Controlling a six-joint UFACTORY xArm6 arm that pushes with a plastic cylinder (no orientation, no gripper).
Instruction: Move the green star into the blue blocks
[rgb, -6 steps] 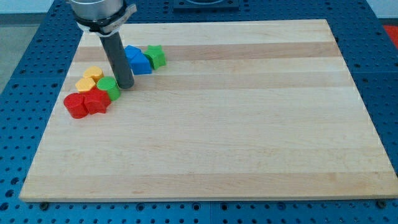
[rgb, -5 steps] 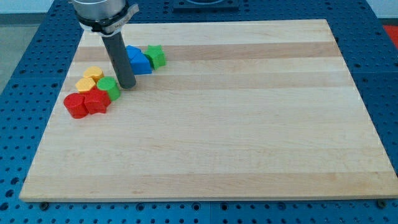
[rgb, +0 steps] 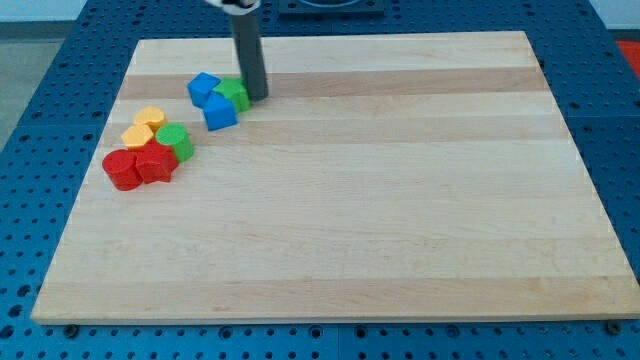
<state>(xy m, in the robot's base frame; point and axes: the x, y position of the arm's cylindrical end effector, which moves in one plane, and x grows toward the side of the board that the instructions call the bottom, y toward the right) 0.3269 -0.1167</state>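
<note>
Green star sits wedged between 2 blue blocks, my tip touching.

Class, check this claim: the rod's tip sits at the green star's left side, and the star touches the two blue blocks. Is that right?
Not quite. The camera view shows my tip at the right side of the green star, not its left. The rest stands: the star touches the two blue blocks.
</note>
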